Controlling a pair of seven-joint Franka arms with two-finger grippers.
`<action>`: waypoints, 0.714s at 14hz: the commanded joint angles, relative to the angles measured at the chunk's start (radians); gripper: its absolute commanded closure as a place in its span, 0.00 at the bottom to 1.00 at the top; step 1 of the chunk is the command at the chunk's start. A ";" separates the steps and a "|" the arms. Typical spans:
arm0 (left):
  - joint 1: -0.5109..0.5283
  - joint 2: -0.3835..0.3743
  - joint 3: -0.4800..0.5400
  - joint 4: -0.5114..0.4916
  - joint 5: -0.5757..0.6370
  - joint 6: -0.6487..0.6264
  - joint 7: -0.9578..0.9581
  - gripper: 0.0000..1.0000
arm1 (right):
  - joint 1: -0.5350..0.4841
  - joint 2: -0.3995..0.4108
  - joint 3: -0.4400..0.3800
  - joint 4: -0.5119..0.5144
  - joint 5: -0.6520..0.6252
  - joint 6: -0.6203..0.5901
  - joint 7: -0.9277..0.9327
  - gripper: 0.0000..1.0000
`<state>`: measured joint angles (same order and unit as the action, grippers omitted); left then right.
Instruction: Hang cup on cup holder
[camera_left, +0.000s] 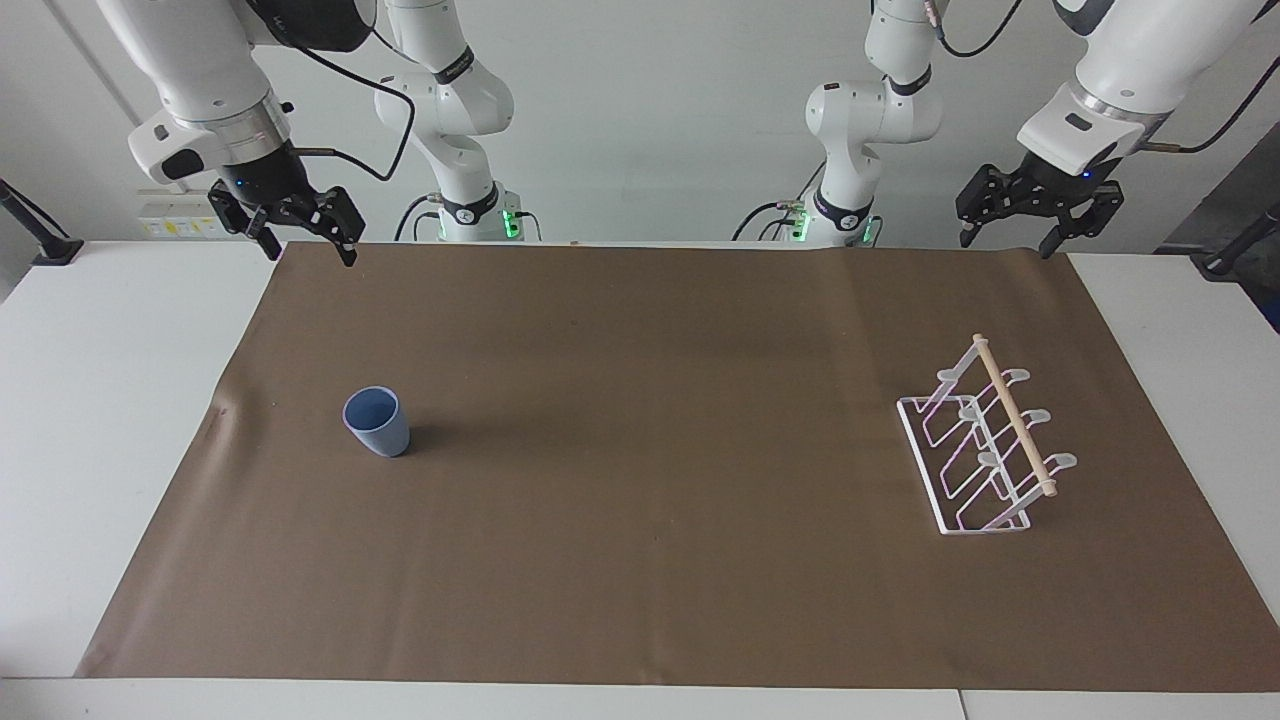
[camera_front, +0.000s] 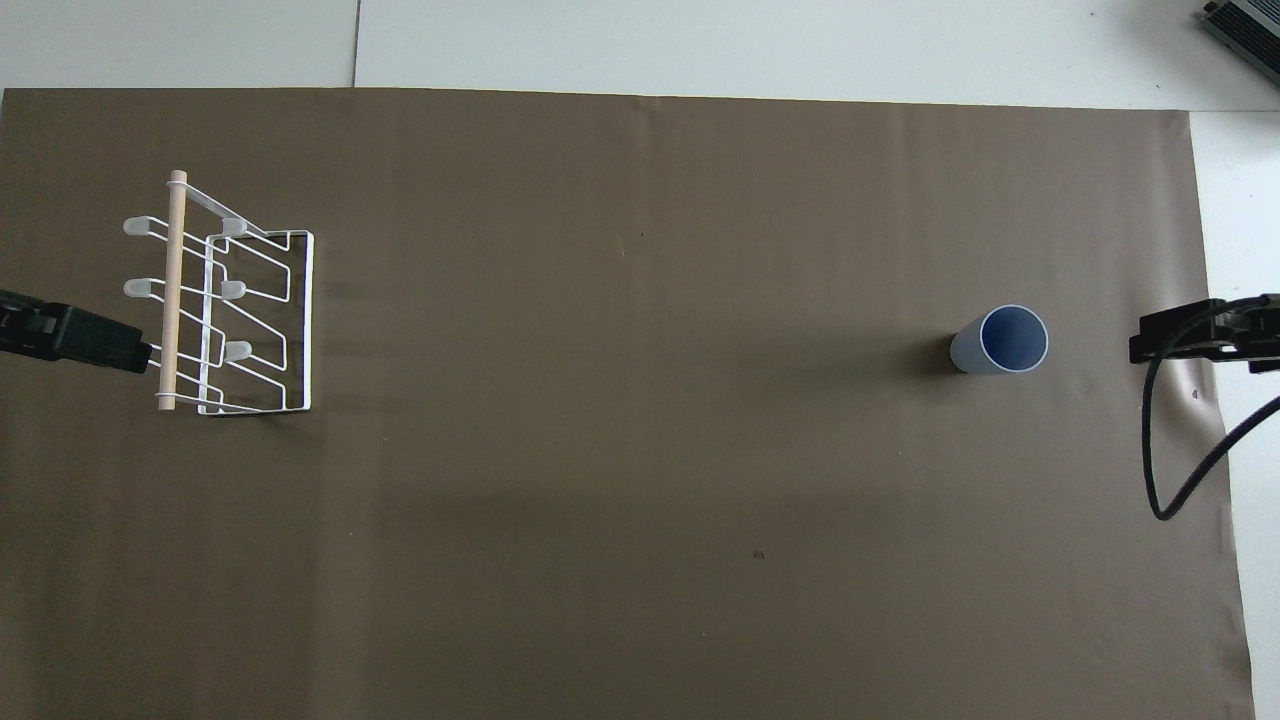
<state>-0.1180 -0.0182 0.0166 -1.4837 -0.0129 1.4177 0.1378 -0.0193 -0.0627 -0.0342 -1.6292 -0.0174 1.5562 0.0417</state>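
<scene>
The light-blue cup (camera_left: 377, 421) stands upright on the brown mat toward the right arm's end of the table; it also shows in the overhead view (camera_front: 1000, 340). The white wire cup holder (camera_left: 985, 445) with its wooden rod stands toward the left arm's end and shows in the overhead view (camera_front: 235, 300) too. My right gripper (camera_left: 308, 255) is open and empty, raised over the mat's right end. My left gripper (camera_left: 1004, 247) is open and empty, raised over the mat's left end.
A brown mat (camera_left: 640, 330) covers most of the white table (camera_left: 100, 400). A black cable (camera_front: 1160, 450) hangs in a loop from the right arm. Two more robot arms stand at the back wall.
</scene>
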 joint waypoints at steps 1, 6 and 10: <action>-0.008 -0.029 0.011 -0.035 0.004 0.012 -0.007 0.00 | -0.005 -0.031 0.005 -0.040 -0.001 0.027 -0.020 0.00; -0.002 -0.029 0.011 -0.035 0.004 0.012 -0.009 0.00 | -0.007 -0.031 0.005 -0.058 -0.003 0.061 -0.039 0.00; -0.002 -0.029 0.011 -0.035 0.004 0.012 -0.009 0.00 | -0.007 -0.032 0.004 -0.066 -0.006 0.062 -0.054 0.00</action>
<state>-0.1147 -0.0183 0.0204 -1.4839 -0.0129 1.4177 0.1377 -0.0193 -0.0670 -0.0342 -1.6565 -0.0179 1.5912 0.0123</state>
